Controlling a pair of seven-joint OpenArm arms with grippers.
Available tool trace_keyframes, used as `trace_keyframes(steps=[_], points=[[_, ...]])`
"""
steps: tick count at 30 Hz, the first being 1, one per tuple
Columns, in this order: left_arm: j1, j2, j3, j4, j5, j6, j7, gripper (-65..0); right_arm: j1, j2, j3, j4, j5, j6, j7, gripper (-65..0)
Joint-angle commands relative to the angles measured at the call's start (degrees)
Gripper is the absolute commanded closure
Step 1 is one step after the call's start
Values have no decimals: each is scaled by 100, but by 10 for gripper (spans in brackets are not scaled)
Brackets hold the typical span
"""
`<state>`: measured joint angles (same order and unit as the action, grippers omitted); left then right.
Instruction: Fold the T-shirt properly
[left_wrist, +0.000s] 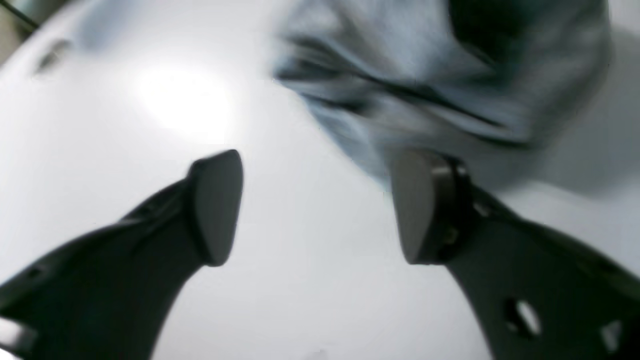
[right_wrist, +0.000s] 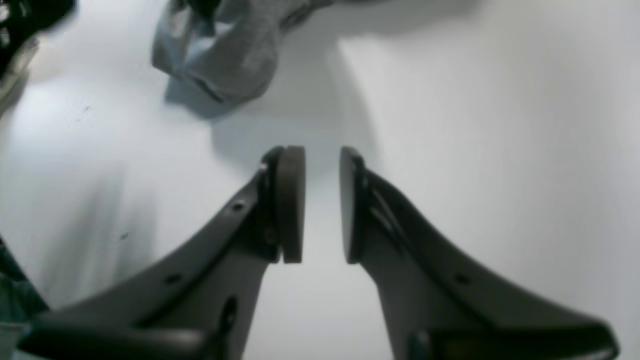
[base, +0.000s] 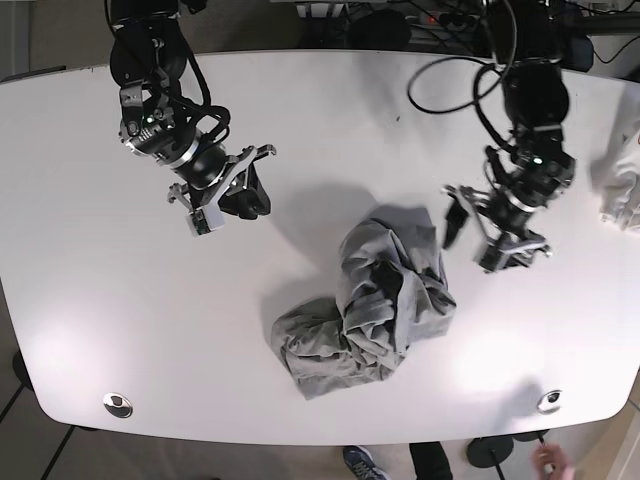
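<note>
A grey T-shirt (base: 370, 305) lies crumpled in a heap at the middle of the white table (base: 120, 300). It also shows in the left wrist view (left_wrist: 425, 75) and in the right wrist view (right_wrist: 225, 55). My left gripper (base: 468, 240) is just right of the heap's upper edge. Its jaws stand wide apart and empty (left_wrist: 320, 207), with the cloth close behind one finger (left_wrist: 425, 207). My right gripper (base: 255, 200) hovers over bare table up and to the left of the shirt. Its pads are a narrow gap apart with nothing between them (right_wrist: 322, 205).
A white cloth (base: 625, 180) lies at the table's right edge. Black cables (base: 450, 70) trail over the back of the table. Two metal grommets (base: 117, 404) (base: 548, 401) sit near the front edge. A person's shoe (base: 365, 462) shows below the table.
</note>
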<state>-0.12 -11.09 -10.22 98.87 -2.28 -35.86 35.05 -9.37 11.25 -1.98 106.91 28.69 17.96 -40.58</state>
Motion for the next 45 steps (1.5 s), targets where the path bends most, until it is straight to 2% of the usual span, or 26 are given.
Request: trace_keyframes(steps=[1, 2, 3, 5, 6, 9, 11, 15, 16, 19, 21, 22, 23, 26, 28, 29, 31, 35, 38, 40, 43, 45], points=[[25, 32, -64, 157, -49, 197, -133, -488, 167, -21, -18, 91, 81, -42, 159, -246], [87, 85, -64, 157, -49, 223, -133, -488, 370, -30, -18, 38, 81, -244, 159, -373], [113, 85, -73, 139, -49, 223, -133, -488, 510, -39, -35, -94, 81, -393, 159, -461], [183, 85, -73, 122, -57, 232, -133, -486, 994, -39, -255, -410, 90, -569, 159, -596], [192, 85, -81, 113, -49, 232, -133, -485, 1257, -39, -396, -665, 90, -604, 159, -631], [201, 111, -73, -28, -49, 241, -133, -485, 2128, -56, -809, -1544, 98, -613, 168, -642], [210, 278, -81, -28, -31, 241, -133, -485, 2831, -232, -1292, -2265, 81, -613, 185, -642], [359, 270, -134, -1, -40, 241, -133, -483, 3754, -716, -1679, -3742, 81, -552, 203, -642], [421, 278, -310, 8, -40, 241, -133, -467, 3956, -892, -1714, -4173, 81, -543, 282, -642], [438, 287, -618, -36, -49, 241, -133, -397, 4115, -1164, -1908, -4867, 81, -543, 660, -640], [447, 287, -723, -36, -49, 241, -133, -375, 4115, -1287, -2013, -5140, 81, -543, 871, -599], [447, 287, -811, -36, -49, 241, -133, -374, 4088, -1349, -2040, -5236, 81, -543, 1038, -504], [430, 287, -881, -45, -57, 223, -133, -374, 4062, -1366, -2022, -5245, 98, -543, 1143, -360], [412, 287, -890, -45, -57, 223, -133, -374, 3895, -1340, -1996, -4981, 133, -596, 1161, -14], [412, 287, -890, -45, -57, 223, -133, -374, 3693, -1173, -1916, -4181, 133, -604, 1143, -51], [412, 287, -881, -28, -66, 223, -133, -374, 3570, -1059, -1820, -3663, 133, -613, 1038, -21], [412, 305, -864, -10, -75, 205, -133, -374, 3526, -892, -1565, -2792, 81, -613, 625, -21], [412, 454, -855, -19, -172, 197, -133, -374, 3781, -399, -1459, -1702, 81, -613, 317, -21], [447, 472, -873, -10, -717, 197, -133, -374, 4246, -188, -1459, -1272, 125, -613, 97, -21], [465, 463, -873, -1, -928, 197, -133, -374, 4660, -12, -1468, -1210, 142, -560, 1, -21], [623, 463, -873, -1, -998, 197, -142, -374, 5530, 163, -1468, -762, 142, -552, -61, -21], [641, 481, -855, -1, -1007, 197, -142, -374, 6110, 181, -1459, -489, 142, -543, -254, -21]])
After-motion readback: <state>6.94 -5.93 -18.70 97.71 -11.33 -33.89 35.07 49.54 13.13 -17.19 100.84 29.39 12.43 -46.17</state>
